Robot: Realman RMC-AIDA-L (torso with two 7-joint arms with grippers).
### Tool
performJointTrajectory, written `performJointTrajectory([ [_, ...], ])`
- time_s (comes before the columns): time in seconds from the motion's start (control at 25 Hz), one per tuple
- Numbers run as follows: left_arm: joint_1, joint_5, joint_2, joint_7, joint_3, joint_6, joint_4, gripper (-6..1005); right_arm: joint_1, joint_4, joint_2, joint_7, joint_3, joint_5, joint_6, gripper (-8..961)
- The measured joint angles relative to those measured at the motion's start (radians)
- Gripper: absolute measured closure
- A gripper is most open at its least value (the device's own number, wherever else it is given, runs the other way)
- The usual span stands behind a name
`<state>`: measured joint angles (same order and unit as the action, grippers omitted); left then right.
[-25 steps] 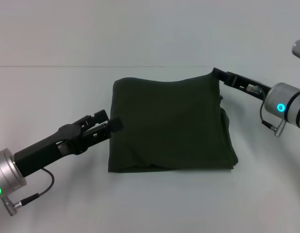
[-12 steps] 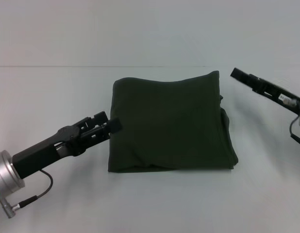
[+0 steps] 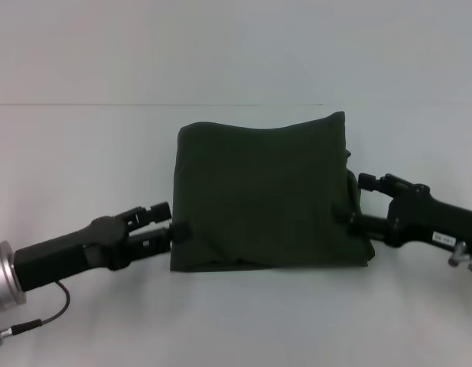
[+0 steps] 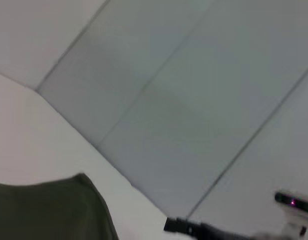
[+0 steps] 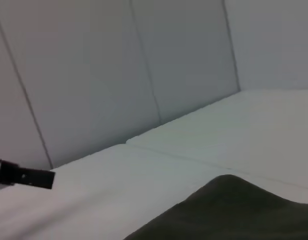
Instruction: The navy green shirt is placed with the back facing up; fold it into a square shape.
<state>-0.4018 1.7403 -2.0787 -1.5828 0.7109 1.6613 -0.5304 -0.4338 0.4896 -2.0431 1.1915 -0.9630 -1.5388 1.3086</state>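
The navy green shirt (image 3: 266, 195) lies folded into a rough square in the middle of the white table (image 3: 83, 145). My left gripper (image 3: 173, 219) is low at the shirt's left edge near the front corner, fingers apart, with the lower fingertip hovering above the cloth edge. At the shirt's right edge is my right gripper (image 3: 353, 199), also spread, its lower finger over the edge of the fabric. The left wrist view shows a corner of the shirt (image 4: 49, 210) and the other arm's finger (image 4: 193, 229). In the right wrist view the shirt (image 5: 233, 210) fills the lower corner.
The bare white table surrounds the shirt on all sides. A light grey panelled wall (image 3: 236, 46) stands behind it. The left arm's finger (image 5: 24, 176) shows far off in the right wrist view.
My right gripper left the shirt's far right corner, swung out, then came down to the near right edge. The left gripper slid a little lower along the left edge.
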Motion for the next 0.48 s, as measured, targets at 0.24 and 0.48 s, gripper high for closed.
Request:
performJointTrajectory([
  [0.24, 0.008, 0.103, 0.019, 0.081, 0.063, 0.037, -0.116, 80, 0.073, 0.018, -0.021, -0.215, 0.02, -0.002, 0.119, 44],
  [0.48, 0.057, 0.121, -0.02, 0.336, 0.052, -0.071, -0.103, 80, 0.165, 0.0, -0.029, -0.274, 0.026, -0.007, 0.125, 12],
])
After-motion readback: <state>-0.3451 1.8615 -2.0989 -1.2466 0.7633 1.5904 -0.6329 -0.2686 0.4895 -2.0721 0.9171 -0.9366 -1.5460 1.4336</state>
